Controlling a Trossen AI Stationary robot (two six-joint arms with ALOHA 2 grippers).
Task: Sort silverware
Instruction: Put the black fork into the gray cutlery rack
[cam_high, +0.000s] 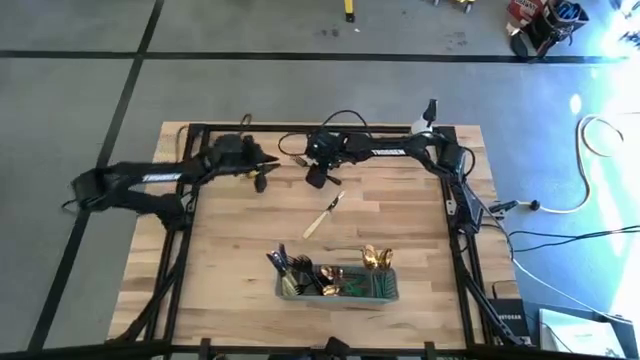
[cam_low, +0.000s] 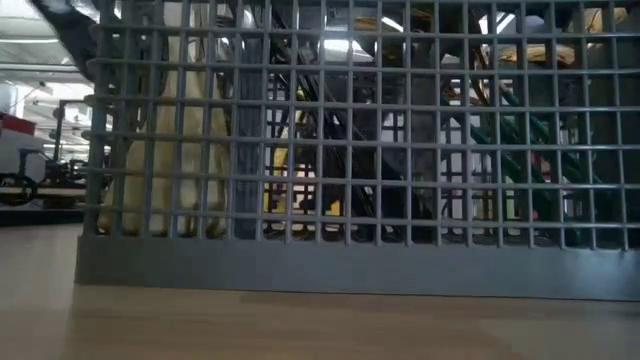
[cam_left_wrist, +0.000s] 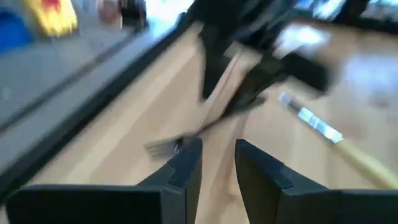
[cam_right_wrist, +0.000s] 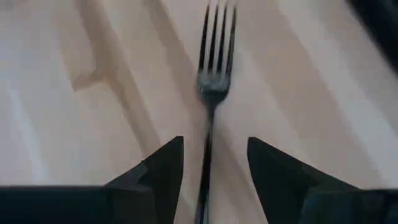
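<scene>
Silverware, item one: slim dark-metal fork (cam_right_wrist: 213, 74), lying flat on the pale wooden table (cam_high: 400, 215) near its far edge, tines pointing away from the right gripper (cam_right_wrist: 210, 163). That gripper hovers low with its handle running between the parted fingers, jaws open and nothing yet clasped; the straddle suits a pinch along the handle's narrow sides, by my reading.

Item two: knife with pale cream handle and shiny blade (cam_high: 322, 215), alone mid-table, its blade tip close beside the right gripper, seemingly awaiting its turn.

Item three: sorted pieces, gold and dark bronze, standing upright in the grey wire-mesh caddy (cam_high: 337, 297) at the near edge; upright stowage keeps the kinds separate by compartment, dark bronze towards the left end and gold towards the right.

Left gripper (cam_left_wrist: 217, 163): open, empty, held just beside the right one at the far edge, apparently waiting.
</scene>
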